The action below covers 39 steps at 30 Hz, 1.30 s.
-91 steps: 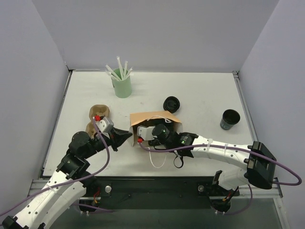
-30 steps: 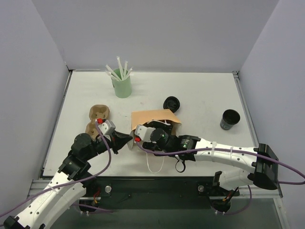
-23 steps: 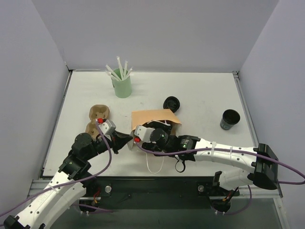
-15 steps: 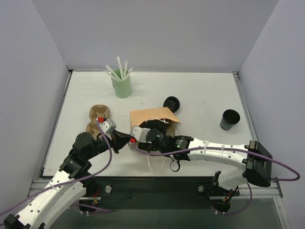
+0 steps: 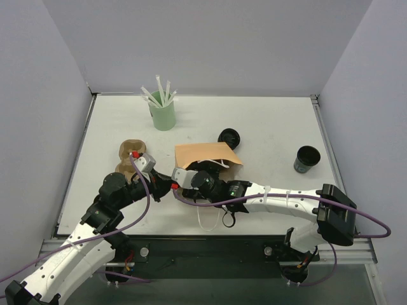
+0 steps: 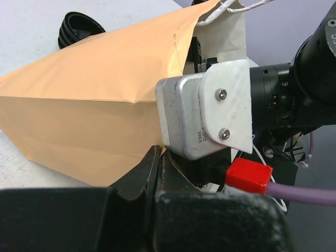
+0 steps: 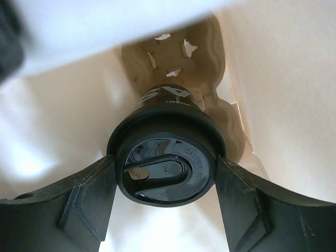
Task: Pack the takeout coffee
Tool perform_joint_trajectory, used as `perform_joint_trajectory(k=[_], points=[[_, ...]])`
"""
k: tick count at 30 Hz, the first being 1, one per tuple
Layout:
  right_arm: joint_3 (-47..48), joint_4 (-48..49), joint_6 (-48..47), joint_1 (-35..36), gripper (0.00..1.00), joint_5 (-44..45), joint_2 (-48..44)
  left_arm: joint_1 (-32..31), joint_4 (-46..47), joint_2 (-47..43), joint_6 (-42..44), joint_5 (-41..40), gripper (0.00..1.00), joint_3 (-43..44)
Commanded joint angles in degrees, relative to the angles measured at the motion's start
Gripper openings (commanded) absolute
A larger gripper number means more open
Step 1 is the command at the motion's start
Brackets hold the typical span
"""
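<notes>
Small black tapered disposable cup (image 7: 165,137) with round black lid sits clamped in the right gripper (image 7: 165,169), inside the brown paper bag (image 5: 205,154). Its long axis runs toward 12 o'clock in the wrist view, lid nearest, base toward the brown pulp carrier (image 7: 177,50). The left gripper (image 6: 157,167) pinches the bag's mouth edge.

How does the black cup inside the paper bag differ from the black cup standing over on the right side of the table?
The lidded cup has a black lid on; the open cup has none. The lidded cup sits inside the brown paper bag, over a pulp carrier, held by the right gripper; the open cup stands alone on the table, untouched. Both are small black disposable cups.
</notes>
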Motion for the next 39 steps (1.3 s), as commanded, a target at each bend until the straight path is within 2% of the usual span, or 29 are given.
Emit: perform_joint_trajectory(k=[1,9,16,26,34,39], points=[[-0.98,4.27,-0.80,-0.31,0.48,2.99,1.55,-0.32,2.23,-0.07,-2.53,0.29,0.00,2.91],[-2.65,7.88,-1.94,-0.75,0.48,4.57,2.34,-0.32,0.91,-0.42,-3.06,0.64,0.00,3.27],[-0.37,2.88,-2.47,-0.49,0.48,4.93,-3.01,-0.32,0.03,0.11,-0.86,-0.23,0.00,4.06],[-4.06,-1.70,-4.14,-0.40,0.48,5.28,-8.64,-0.32,0.38,-0.06,-0.95,-0.33,0.00,3.00],[-5.73,-2.32,-7.92,-2.68,0.48,-0.69,-10.31,-0.32,2.32,-0.24,2.82,1.43,0.00,1.24],[-6.25,-4.25,-13.43,-4.36,0.47,-5.09,-11.63,-0.32,1.97,0.37,5.82,0.82,0.00,2.30]])
